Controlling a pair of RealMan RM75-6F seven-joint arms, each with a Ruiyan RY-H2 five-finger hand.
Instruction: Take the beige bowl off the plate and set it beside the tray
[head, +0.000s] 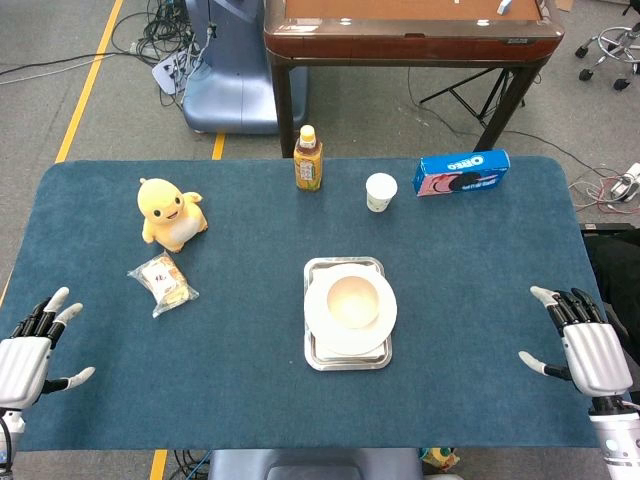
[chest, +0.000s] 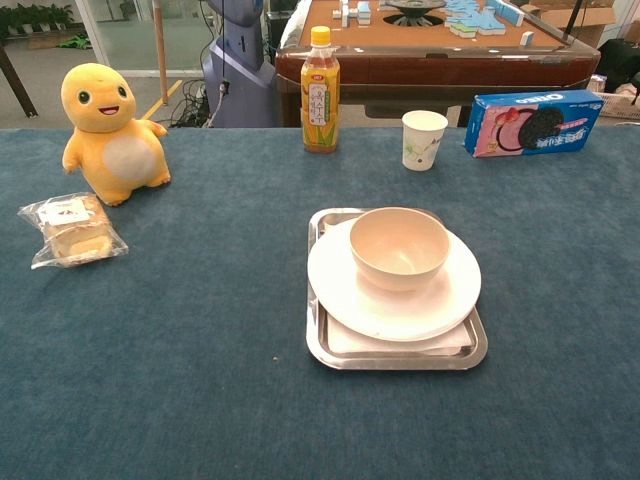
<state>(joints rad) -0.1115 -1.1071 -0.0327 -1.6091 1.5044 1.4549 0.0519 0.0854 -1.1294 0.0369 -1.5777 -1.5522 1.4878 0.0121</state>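
The left hand (head: 30, 350) and the right hand (head: 585, 345) hovered well above the two near corners of the table (head: 250, 400), fingers spread apart and holding nothing, each well away from the tray (head: 312, 355). The blue-covered table carried everything; the steel tray sat near its middle, toward the front edge. On the tray lay the white plate (head: 320, 325), overhanging the tray's right rim, and in the plate's centre stood the beige bowl (head: 353, 300), upright and apparently empty. Behind the tray stood a biscuit box (head: 462, 172), a bottle (head: 308, 158) and a paper cup (head: 380, 192); far to the tray's left sat a yellow plush toy (head: 172, 212) and a wrapped snack (head: 162, 282). To do the lift well, the right hand looked the better choice: come over the bowl's rim, pinch the wall firmly, raise straight up so the plate did not drag, then set down on bare cloth to the tray's right.
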